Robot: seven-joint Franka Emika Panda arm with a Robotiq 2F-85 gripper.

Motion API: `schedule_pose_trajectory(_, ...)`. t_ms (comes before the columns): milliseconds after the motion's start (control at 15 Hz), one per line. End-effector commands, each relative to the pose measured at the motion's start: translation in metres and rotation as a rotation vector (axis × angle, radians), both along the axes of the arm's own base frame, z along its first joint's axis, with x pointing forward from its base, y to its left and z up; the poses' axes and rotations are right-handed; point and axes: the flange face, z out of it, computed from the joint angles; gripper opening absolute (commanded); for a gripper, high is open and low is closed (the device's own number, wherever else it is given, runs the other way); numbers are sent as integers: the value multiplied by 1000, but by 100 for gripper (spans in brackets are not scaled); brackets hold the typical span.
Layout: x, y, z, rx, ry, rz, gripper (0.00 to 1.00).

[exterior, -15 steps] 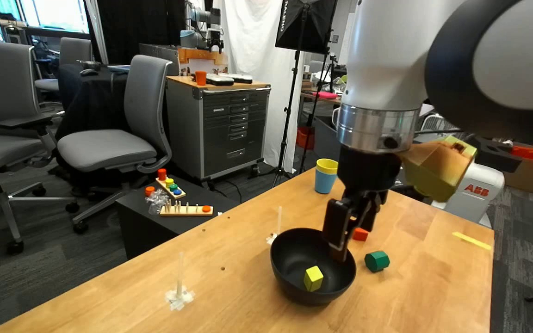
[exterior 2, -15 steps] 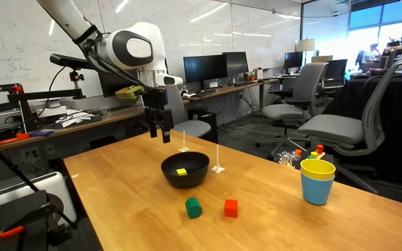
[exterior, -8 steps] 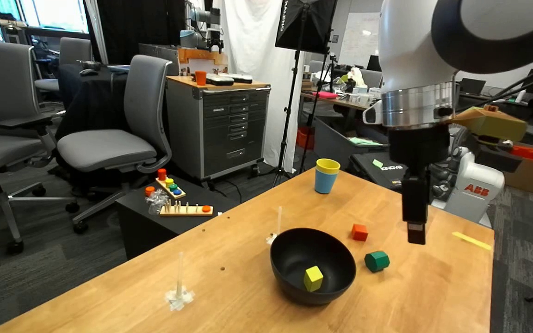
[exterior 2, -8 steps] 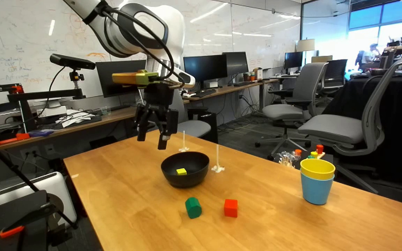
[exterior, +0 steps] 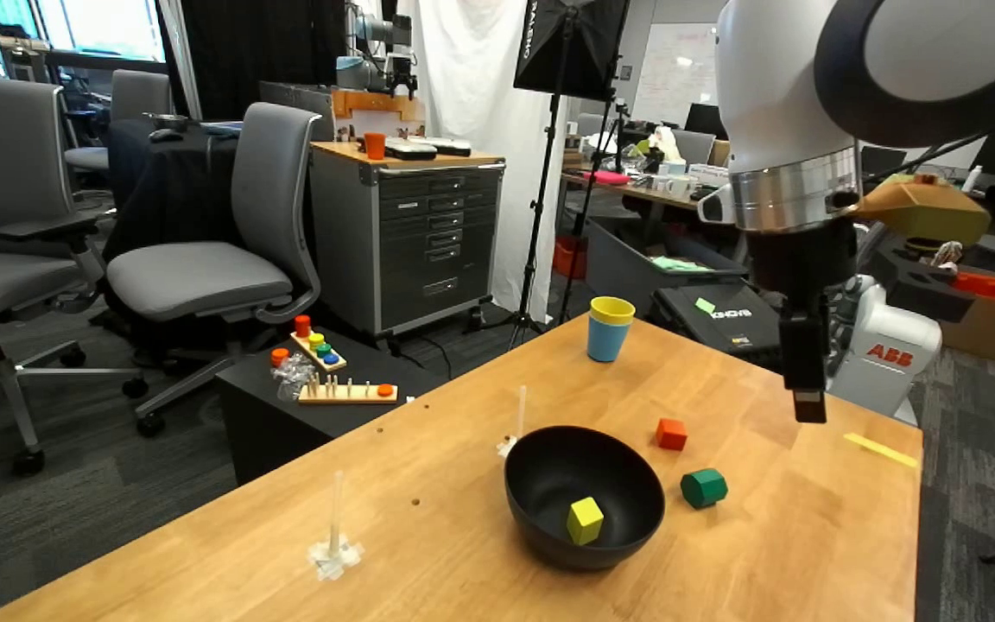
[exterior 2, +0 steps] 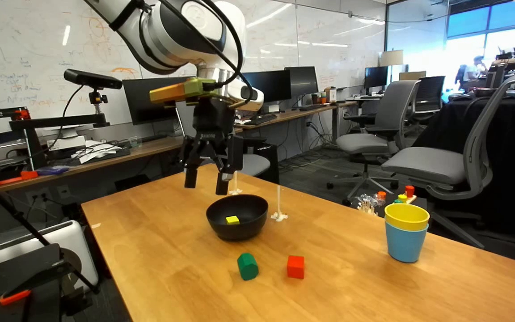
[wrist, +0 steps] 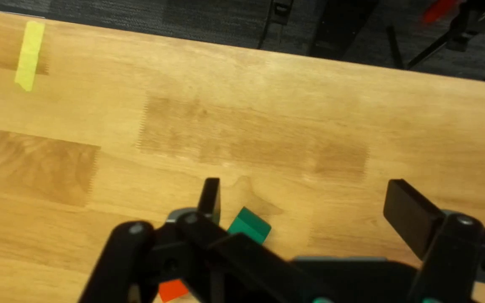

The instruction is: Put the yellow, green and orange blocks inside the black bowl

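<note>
The green block (exterior: 704, 488) lies on its side on the worktop (exterior: 800, 544), its long axis seeming to run roughly toward the black bowl (exterior: 579, 462) (the fingers (wrist: 413, 216) partly cover it in the wrist view). The orange block (exterior 2: 296, 267) sits near it; the yellow block (exterior 2: 232, 220) rests inside the bowl. The fingers hang above the worktop, spread wide, gripping nothing. One upright rod (exterior 2: 278, 201) stands just beside the bowl; the stacked cups (exterior 2: 404, 243) stand well apart.

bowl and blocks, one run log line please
yellow block: in black bowl; green block: on table; orange block: on table; pincer: open, empty
</note>
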Motion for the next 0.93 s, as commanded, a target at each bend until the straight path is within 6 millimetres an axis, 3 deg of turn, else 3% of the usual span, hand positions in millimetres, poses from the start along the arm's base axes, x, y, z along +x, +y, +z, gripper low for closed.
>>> schedule_pose_trajectory(0,2,2,1,-12,-19,-15,100)
schedule_pose_trajectory(467,6,5,0,-28,-51,-24,100)
schedule_pose_trajectory(867,48,5,12,-131,-123,140,100)
